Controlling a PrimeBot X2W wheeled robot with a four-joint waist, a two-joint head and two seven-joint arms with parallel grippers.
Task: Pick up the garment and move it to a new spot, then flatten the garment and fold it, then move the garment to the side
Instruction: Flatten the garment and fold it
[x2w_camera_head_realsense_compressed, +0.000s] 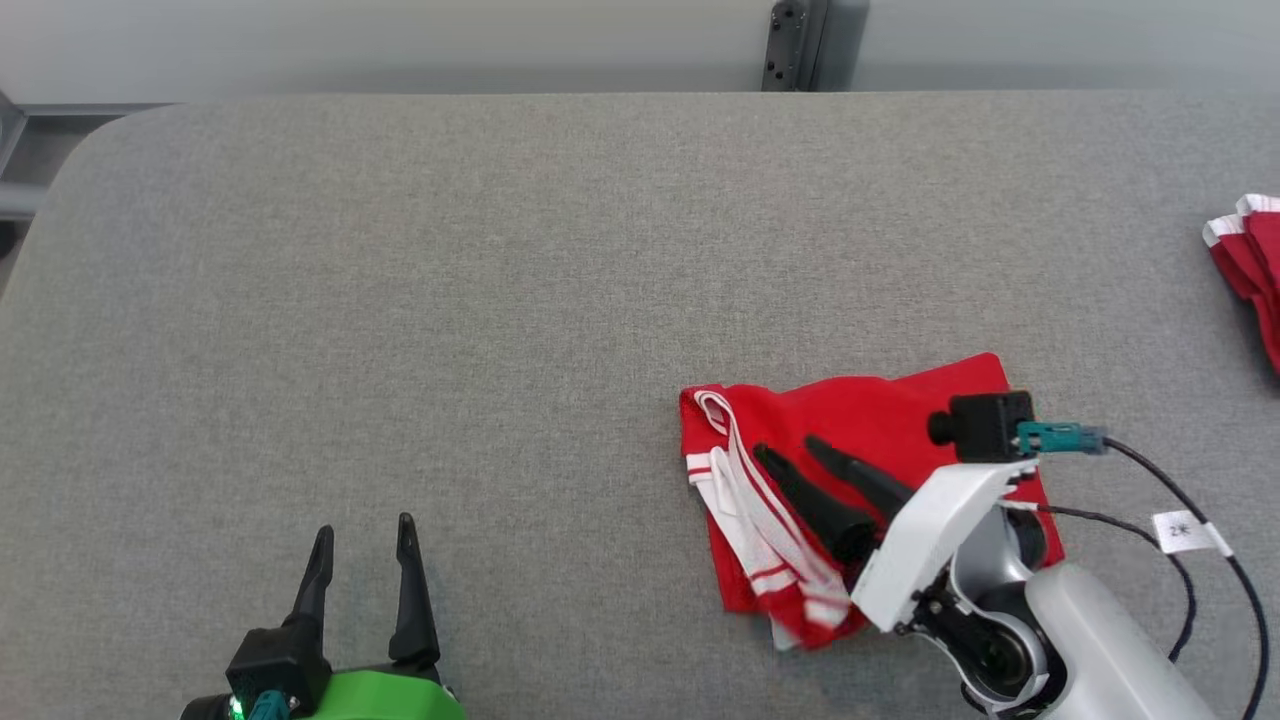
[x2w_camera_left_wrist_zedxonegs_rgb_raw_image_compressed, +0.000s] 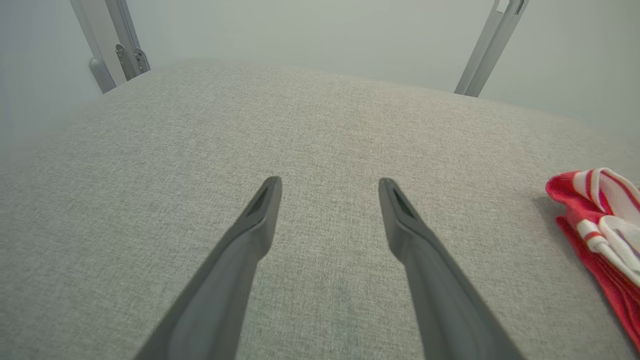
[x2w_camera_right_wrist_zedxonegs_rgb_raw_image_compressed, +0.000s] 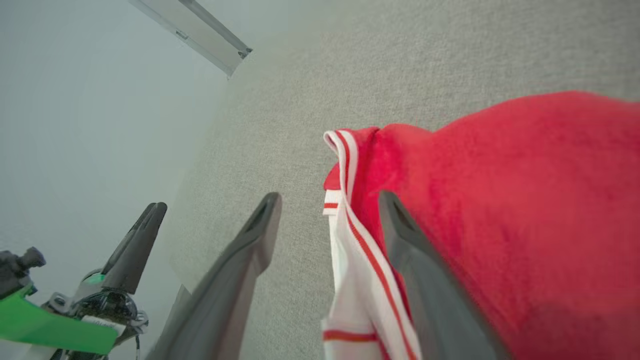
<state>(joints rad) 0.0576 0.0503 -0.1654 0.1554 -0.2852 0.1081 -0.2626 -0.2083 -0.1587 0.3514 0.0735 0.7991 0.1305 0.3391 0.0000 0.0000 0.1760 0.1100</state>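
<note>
A red garment (x2w_camera_head_realsense_compressed: 860, 420) with white, red-striped trim lies folded on the grey table (x2w_camera_head_realsense_compressed: 480, 280), right of centre near the front. My right gripper (x2w_camera_head_realsense_compressed: 790, 448) hovers over it, open, nothing between its fingers. In the right wrist view the trim (x2w_camera_right_wrist_zedxonegs_rgb_raw_image_compressed: 350, 240) runs between the two open fingers of the right gripper (x2w_camera_right_wrist_zedxonegs_rgb_raw_image_compressed: 330, 199), and the red cloth (x2w_camera_right_wrist_zedxonegs_rgb_raw_image_compressed: 500, 200) spreads to the right. My left gripper (x2w_camera_head_realsense_compressed: 364, 530) stands open at the lower left over bare table. The left wrist view has the open left gripper (x2w_camera_left_wrist_zedxonegs_rgb_raw_image_compressed: 330, 185) and the garment's edge (x2w_camera_left_wrist_zedxonegs_rgb_raw_image_compressed: 600, 225) at far right.
A second red and white cloth (x2w_camera_head_realsense_compressed: 1250, 260) lies at the table's right edge. Black cables (x2w_camera_head_realsense_compressed: 1190, 540) trail from my right wrist. A dark bracket (x2w_camera_head_realsense_compressed: 795, 45) stands behind the table's far edge. My left gripper (x2w_camera_right_wrist_zedxonegs_rgb_raw_image_compressed: 135, 240) appears at the lower left of the right wrist view.
</note>
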